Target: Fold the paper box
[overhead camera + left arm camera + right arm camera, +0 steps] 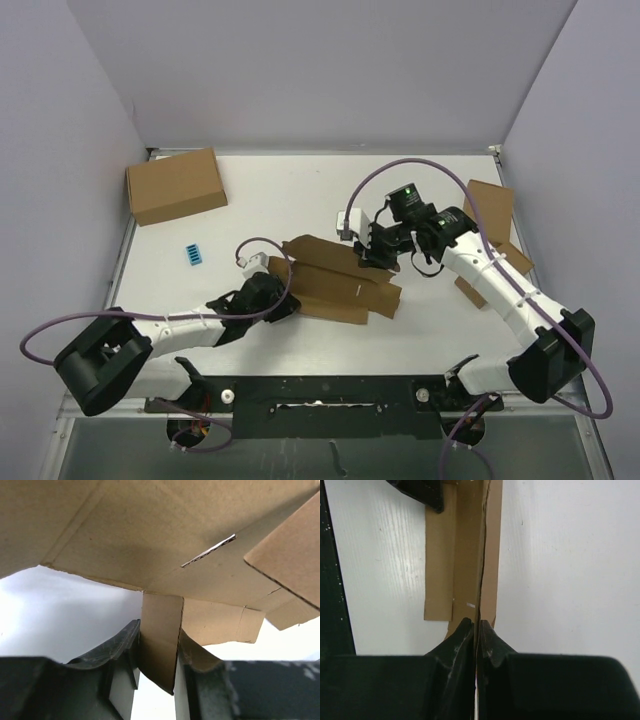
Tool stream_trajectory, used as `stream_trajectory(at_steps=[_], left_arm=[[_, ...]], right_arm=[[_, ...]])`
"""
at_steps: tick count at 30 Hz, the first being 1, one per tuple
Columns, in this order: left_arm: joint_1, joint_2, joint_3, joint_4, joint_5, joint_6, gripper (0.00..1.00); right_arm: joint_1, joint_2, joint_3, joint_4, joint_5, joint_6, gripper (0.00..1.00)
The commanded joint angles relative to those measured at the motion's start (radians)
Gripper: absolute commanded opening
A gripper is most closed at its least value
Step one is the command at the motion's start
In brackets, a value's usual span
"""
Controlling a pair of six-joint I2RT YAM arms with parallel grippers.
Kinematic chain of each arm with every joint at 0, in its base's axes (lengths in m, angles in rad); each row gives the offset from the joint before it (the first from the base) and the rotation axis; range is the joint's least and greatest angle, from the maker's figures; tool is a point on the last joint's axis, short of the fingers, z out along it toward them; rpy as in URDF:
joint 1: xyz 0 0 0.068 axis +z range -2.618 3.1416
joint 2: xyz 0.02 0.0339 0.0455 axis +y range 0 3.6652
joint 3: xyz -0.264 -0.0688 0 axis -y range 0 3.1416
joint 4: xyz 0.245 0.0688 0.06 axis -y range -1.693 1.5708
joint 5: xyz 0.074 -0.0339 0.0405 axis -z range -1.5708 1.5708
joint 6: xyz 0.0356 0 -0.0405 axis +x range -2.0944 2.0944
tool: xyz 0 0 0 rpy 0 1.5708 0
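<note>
The paper box (335, 280) is a brown die-cut cardboard sheet, partly folded, lying mid-table. My left gripper (285, 300) is at its left edge. In the left wrist view its jaws stand apart, with a narrow cardboard tab (160, 645) hanging between them under the raised sheet (165, 535); the tab does not look pinched. My right gripper (375, 255) is at the sheet's far right end. In the right wrist view it (478, 630) is shut on a thin upright cardboard edge, and the rest of the sheet (465, 555) stretches away from it.
A larger closed brown carton (176, 186) stands at the back left. A small blue object (193, 255) lies left of the sheet. Two closed brown boxes (490, 212) (495, 275) sit at the right, behind the right arm. Walls enclose the table.
</note>
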Motion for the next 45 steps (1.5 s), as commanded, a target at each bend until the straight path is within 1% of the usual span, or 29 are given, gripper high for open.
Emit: stream_trajectory(at_steps=[1, 8, 11, 16, 20, 25, 29, 33, 36, 42, 45], left_arm=[[0.06, 0.061, 0.04, 0.13, 0.038, 0.075, 0.23], [0.119, 0.188, 0.071, 0.277, 0.12, 0.146, 0.2], [0.148, 0.265, 0.114, 0.318, 0.155, 0.167, 0.2], [0.2, 0.367, 0.164, 0.393, 0.203, 0.177, 0.2], [0.233, 0.45, 0.2, 0.468, 0.265, 0.176, 0.24], [0.259, 0.504, 0.216, 0.477, 0.354, 0.176, 0.32], [0.289, 0.464, 0.157, 0.468, 0.394, 0.171, 0.4], [0.314, 0.366, 0.119, 0.366, 0.431, 0.193, 0.5], [0.328, 0.309, 0.105, 0.292, 0.465, 0.2, 0.54], [0.336, 0.176, 0.062, 0.145, 0.505, 0.196, 0.55], [0.337, 0.038, 0.028, 0.055, 0.517, 0.195, 0.55]], right_arm=[[-0.04, 0.046, 0.075, -0.049, -0.189, 0.007, 0.0], [-0.1, 0.175, 0.147, -0.108, -0.262, -0.009, 0.0], [-0.112, 0.247, 0.199, -0.153, -0.303, -0.022, 0.0], [-0.135, 0.316, 0.267, -0.219, -0.368, -0.037, 0.0], [-0.143, 0.334, 0.286, -0.222, -0.356, -0.032, 0.0], [-0.145, 0.35, 0.254, -0.193, -0.323, -0.019, 0.0], [-0.143, 0.355, 0.217, -0.16, -0.314, -0.009, 0.0], [-0.143, 0.36, 0.208, -0.138, -0.302, 0.007, 0.0], [-0.144, 0.372, 0.211, -0.13, -0.295, 0.019, 0.0], [-0.144, 0.38, 0.217, -0.123, -0.281, 0.029, 0.0], [-0.144, 0.374, 0.22, -0.125, -0.28, 0.028, 0.0]])
